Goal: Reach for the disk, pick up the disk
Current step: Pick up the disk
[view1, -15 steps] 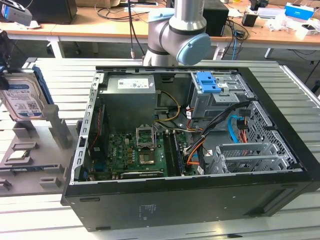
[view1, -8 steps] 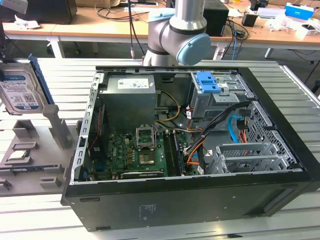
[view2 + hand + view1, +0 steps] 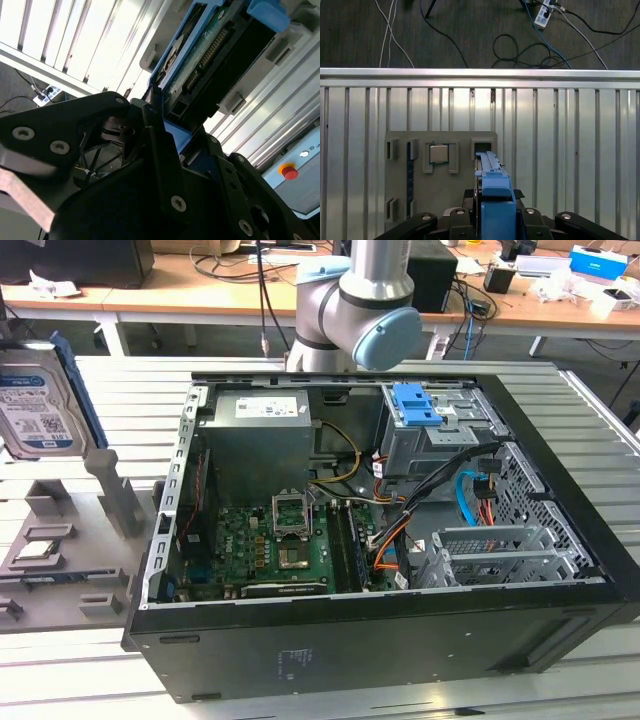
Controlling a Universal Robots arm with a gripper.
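The disk (image 3: 40, 400) is silver-grey with a white-and-blue label and blue rails. It stands upright at the exterior view's far left, raised above the grey fixture plate (image 3: 60, 560). In the first wrist view I see the disk (image 3: 494, 195) edge-on, blue rail up, with my gripper (image 3: 495, 220) shut on it, black fingers (image 3: 532, 217) on both sides. Beyond it, the fixture's slot (image 3: 481, 147) is vacant. The second wrist view shows the disk (image 3: 215, 60) close up, connector side facing, held at my gripper (image 3: 172, 137).
A small square processor chip (image 3: 439, 153) sits in the fixture plate (image 3: 400, 200). The open computer case (image 3: 400, 640) with its blue latch piece (image 3: 415, 405) lies to the exterior view's right on the slatted table (image 3: 130, 390). My arm (image 3: 350, 310) rises behind it. Cables trail on the floor (image 3: 520, 45).
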